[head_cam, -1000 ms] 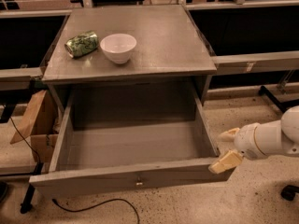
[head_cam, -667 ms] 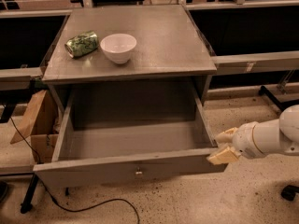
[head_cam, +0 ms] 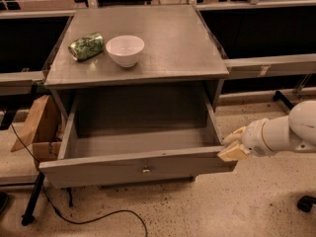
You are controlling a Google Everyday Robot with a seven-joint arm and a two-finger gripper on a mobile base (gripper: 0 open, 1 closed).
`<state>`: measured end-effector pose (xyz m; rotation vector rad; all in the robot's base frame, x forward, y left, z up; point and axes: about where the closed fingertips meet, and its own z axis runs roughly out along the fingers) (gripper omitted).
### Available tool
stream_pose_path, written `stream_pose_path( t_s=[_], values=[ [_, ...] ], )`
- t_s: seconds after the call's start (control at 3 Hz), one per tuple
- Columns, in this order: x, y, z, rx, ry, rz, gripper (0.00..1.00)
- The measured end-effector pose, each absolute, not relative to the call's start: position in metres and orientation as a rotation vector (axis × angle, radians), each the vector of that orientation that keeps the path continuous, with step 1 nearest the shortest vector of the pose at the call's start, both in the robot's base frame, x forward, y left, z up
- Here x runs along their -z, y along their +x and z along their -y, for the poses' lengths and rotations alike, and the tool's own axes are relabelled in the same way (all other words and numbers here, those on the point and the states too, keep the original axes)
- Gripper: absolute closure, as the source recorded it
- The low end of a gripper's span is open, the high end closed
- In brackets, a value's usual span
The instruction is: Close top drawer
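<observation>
Camera view, as we record it:

- Top drawer (head_cam: 98,170): wide, grey, pulled well out of the cabinet (head_cam: 173,43); we see its deep box bare inside, and a small knob (head_cam: 146,170) at the centre of the long front panel.
- Gripper (head_cam: 232,143): at the right end of the drawer front, on a white arm (head_cam: 284,131) reaching in from the right. We note two tan fingers (head_cam: 233,153) spread apart with nothing clamped between them; the lower one touches the panel's right corner.
- White bowl (head_cam: 125,50): upright on the cabinet top, left of centre.
- Green can (head_cam: 86,46): lying on its side just beside the bowl, to the left.
- Cardboard box (head_cam: 39,132): on the floor by the cabinet's left side.
- Black cable (head_cam: 94,220): trailing over the speckled floor below the drawer
</observation>
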<state>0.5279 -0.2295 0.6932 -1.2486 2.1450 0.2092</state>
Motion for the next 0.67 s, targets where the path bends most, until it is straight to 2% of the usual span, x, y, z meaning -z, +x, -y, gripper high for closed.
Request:
stream_pose_path(
  t_s=[0.33,0.67],
  values=[
    [-0.6982,0.54,0.2247,-0.197,-1.255,-2.136,0.83],
    [-0.6999,0.5472,0.2204,-0.194,-1.267,-2.133,0.58]
  ],
)
